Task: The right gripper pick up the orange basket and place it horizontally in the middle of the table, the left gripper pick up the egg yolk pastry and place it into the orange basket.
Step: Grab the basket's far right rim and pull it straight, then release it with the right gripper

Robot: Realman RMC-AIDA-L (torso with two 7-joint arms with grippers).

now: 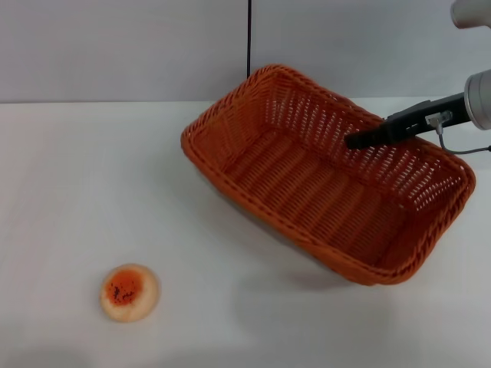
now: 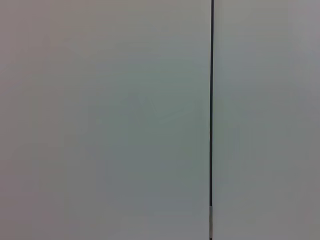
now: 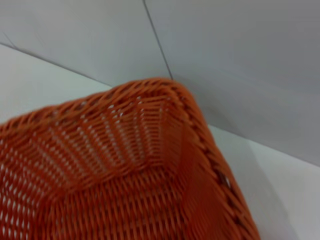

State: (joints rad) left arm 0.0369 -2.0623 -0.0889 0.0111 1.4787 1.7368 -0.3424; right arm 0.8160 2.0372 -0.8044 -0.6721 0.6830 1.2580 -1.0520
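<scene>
Right claw (image 1: 359,140) closing on far wall of orange basket (image 1: 307,192), right of centre. Egg yolk pastry (image 1: 130,292) front-left, well apart, unobstructed. Left claw out of view.

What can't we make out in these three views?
- Left gripper: in no view; the left wrist view shows only a wall with a dark seam.
- Right gripper: head view shows one dark finger against the orange basket far wall; any grip is hidden by the wicker.
- Basket underside: its own body hides whether it touches the table.
- Egg yolk pastry: seen in head view only.
</scene>
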